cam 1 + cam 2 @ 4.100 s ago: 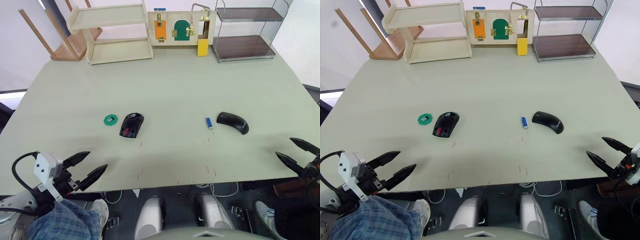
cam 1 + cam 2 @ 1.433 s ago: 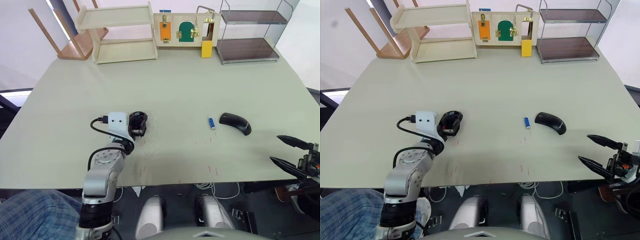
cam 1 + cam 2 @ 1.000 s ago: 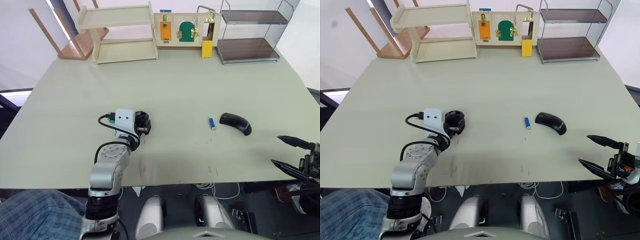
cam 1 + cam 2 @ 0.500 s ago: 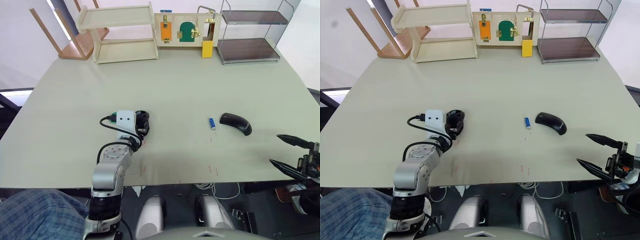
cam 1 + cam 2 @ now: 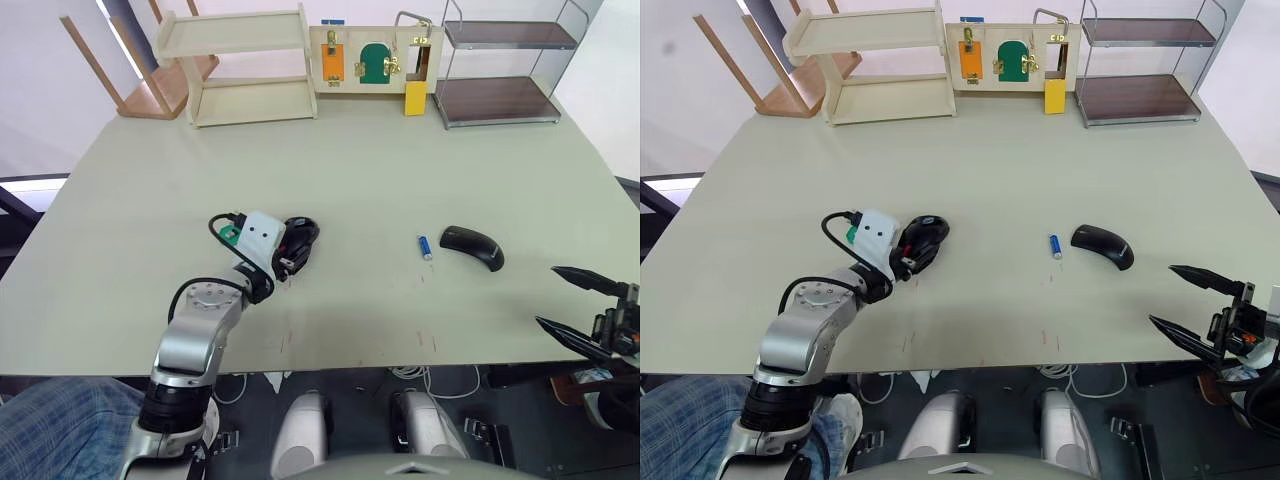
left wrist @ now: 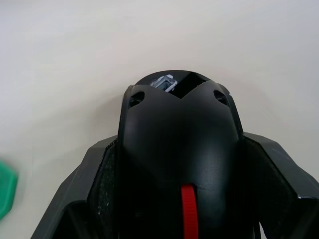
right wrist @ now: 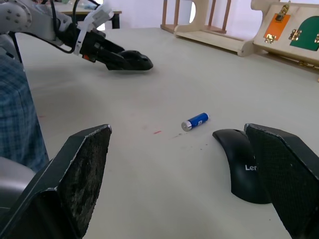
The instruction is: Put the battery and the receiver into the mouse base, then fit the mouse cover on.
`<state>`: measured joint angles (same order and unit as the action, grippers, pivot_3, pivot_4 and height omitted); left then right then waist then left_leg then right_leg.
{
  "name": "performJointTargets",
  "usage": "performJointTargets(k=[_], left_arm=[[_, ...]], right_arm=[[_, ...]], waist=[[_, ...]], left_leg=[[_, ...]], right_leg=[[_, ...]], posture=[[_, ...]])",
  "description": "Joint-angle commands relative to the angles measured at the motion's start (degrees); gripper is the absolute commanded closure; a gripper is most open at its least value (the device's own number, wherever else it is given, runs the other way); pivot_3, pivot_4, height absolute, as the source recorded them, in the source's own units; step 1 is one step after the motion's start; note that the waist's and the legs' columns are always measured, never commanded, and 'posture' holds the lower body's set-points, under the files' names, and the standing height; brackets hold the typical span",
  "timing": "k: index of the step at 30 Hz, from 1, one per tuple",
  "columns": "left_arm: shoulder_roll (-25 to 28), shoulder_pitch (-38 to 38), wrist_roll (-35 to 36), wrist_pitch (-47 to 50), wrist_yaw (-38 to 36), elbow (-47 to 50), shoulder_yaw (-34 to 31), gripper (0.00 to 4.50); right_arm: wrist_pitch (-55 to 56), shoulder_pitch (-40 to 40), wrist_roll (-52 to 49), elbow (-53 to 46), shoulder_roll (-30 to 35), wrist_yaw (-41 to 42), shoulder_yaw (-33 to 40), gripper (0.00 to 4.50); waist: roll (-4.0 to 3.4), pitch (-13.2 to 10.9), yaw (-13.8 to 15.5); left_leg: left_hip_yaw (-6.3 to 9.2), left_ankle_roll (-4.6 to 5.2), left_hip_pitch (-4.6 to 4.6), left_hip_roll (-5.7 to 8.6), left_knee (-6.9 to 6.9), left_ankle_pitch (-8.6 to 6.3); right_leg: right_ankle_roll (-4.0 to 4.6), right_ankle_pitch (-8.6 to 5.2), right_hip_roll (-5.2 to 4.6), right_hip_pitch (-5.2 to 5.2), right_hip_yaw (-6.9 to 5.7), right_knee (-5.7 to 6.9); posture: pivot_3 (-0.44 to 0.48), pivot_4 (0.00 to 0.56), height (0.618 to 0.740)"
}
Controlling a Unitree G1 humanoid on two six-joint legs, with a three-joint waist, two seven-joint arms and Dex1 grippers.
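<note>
Left gripper [image 6: 179, 199] closed on the base [image 5: 299, 243], jaws pressed against both its sides, on the desk [image 5: 360, 160] left of centre. In the left wrist view, red strip along the base's middle and a small pale grey piece in a recess at its far end; cannot tell whether that was the receiver. Green disc [image 5: 229, 235] just behind the left wrist, partly hidden by it. Battery [image 5: 422, 246] lying flat right of centre, well apart from the base, bare desk between. Cover [image 5: 471, 245] just beside the battery, on its right, not touching. Right gripper's fingers above the desk's near right part, spread wide, holding nothing, pointed toward cover and battery. Along the far edge: wooden shelf [image 5: 240, 65], latch board [image 5: 372, 58], wire rack [image 5: 500, 60]. Tipped wooden chair [image 5: 140, 70] at far left.
</note>
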<state>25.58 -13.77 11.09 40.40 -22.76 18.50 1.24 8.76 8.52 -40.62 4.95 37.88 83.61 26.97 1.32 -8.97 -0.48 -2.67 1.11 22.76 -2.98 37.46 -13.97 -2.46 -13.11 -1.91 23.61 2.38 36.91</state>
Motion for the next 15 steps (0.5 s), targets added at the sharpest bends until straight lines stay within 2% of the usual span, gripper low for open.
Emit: performJointTargets(k=[1,11,15], left_arm=[[3.41,-3.76,0.94,-4.94,-9.21,-0.38,4.27,1.56],[10.01,-11.20,0.76,-17.23,-33.73,-6.63,16.10,1.56],[11.49,-12.25,1.24,-19.05,-40.37,-8.03,18.27,1.56]], right_arm=[[-0.23,0.87,-1.15,-3.00,-0.35,-1.33,1.52,0.00],[-1.04,0.83,-1.22,-5.82,-1.13,-3.46,0.70,0.00],[-1.56,0.34,-1.24,-6.73,-1.07,-3.72,0.23,0.00]], waist=[[0.00,0.00,0.07],[-0.02,0.00,-0.18],[-0.02,0.00,-0.19]], left_leg=[[0.00,0.00,0.00,0.01,0.00,0.00],[-0.02,0.00,-0.01,0.00,-0.01,0.00],[-0.03,0.01,-0.01,-0.01,0.00,0.00]], right_leg=[[0.00,0.00,0.00,0.00,0.00,0.01],[0.00,-0.01,0.03,0.02,0.03,0.00],[0.00,-0.01,0.03,0.01,0.04,0.01]], posture=[[0.000,0.150,0.740],[0.000,0.150,0.740],[0.000,0.150,0.740]])
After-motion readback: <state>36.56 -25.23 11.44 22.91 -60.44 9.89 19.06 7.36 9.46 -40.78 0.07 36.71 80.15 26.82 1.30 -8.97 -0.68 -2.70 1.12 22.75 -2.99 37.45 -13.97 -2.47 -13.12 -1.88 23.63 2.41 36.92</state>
